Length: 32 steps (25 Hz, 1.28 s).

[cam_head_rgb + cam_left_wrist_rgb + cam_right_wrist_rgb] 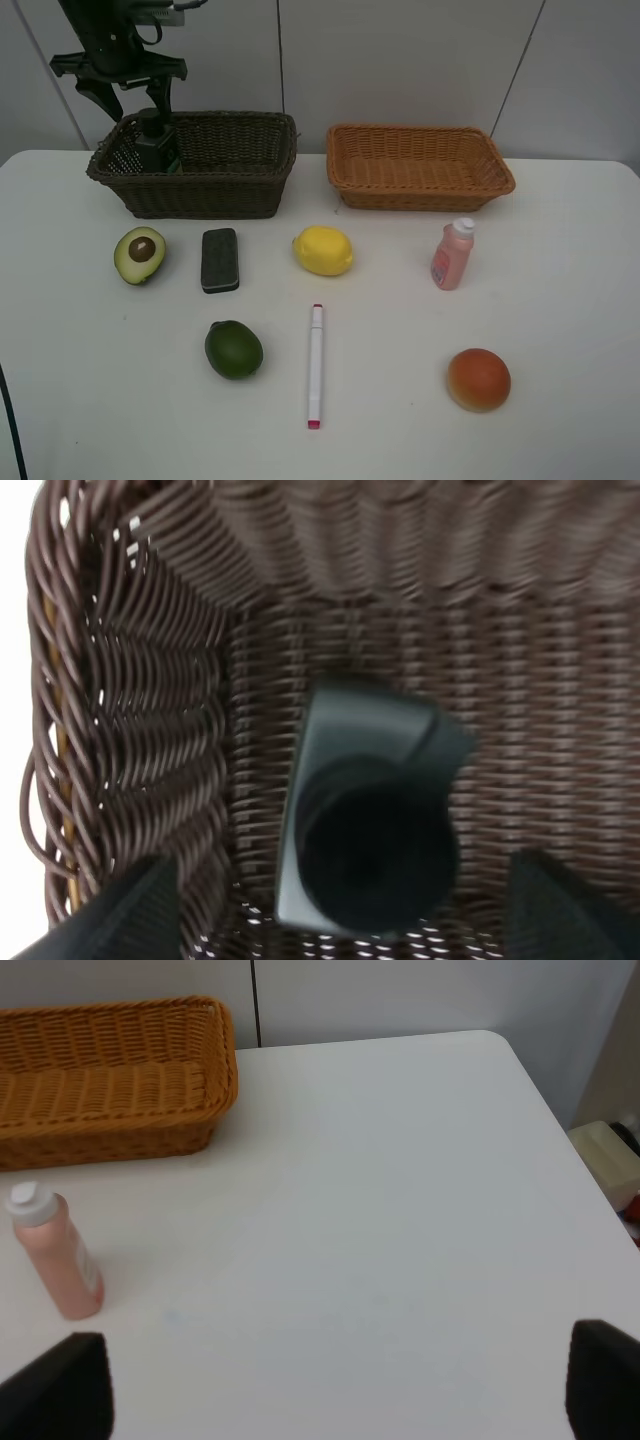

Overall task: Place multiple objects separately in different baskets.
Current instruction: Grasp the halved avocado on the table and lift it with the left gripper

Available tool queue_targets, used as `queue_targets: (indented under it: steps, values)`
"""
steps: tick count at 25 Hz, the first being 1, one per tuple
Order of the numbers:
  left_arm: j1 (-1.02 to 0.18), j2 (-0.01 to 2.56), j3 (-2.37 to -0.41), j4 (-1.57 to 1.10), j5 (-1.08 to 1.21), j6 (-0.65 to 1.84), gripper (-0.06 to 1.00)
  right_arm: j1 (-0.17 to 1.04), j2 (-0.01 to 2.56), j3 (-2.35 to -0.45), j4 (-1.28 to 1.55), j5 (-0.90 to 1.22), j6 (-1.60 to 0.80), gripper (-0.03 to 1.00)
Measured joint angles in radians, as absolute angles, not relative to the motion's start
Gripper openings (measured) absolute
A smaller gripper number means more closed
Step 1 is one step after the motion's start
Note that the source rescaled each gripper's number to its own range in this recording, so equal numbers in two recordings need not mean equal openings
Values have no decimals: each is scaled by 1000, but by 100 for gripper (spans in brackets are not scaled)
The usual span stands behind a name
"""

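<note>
— Where stands the dark green pump bottle (152,143)?
— Upright at the left end of the dark brown woven wicker basket (210,190), far left on the white bench (560,330); left fingers (120,920) apart above it, right fingers (55,1385) apart over the bench.

Pump bottle (152,140) in left basket (230,192), right basket (420,192) beside it, lemon (322,250) before both.

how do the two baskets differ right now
The dark basket is brown and deeper; the tan basket is orange and shallower. The dark basket holds a pump bottle; the tan basket shows nothing inside. Both are rectangular woven wicker, similar in footprint, side by side.
</note>
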<state>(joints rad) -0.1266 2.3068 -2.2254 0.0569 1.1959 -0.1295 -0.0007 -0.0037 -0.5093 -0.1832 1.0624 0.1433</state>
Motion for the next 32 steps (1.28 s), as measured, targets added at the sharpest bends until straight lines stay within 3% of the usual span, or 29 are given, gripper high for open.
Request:
queue_targets:
  steps: [4,7,19,26,32]
  values:
    - [-128,2234,-2212,-33,1197,-129,71,-1,-4,-509,-183,1062,143,100]
    - [-137,2120,-2084,-48,1197,-122,71,-1,-4,-509,-183,1062,143,100]
    - [-140,1429,-1199,9,1195,-110,71,-1,-4,-509,-183,1062,143,100]
    - [-140,1395,-882,12,935,-110,71,-1,-4,-509,-183,1062,143,100]
    - [-140,1508,-831,9,669,-108,71,-1,-4,-509,-183,1062,143,100]
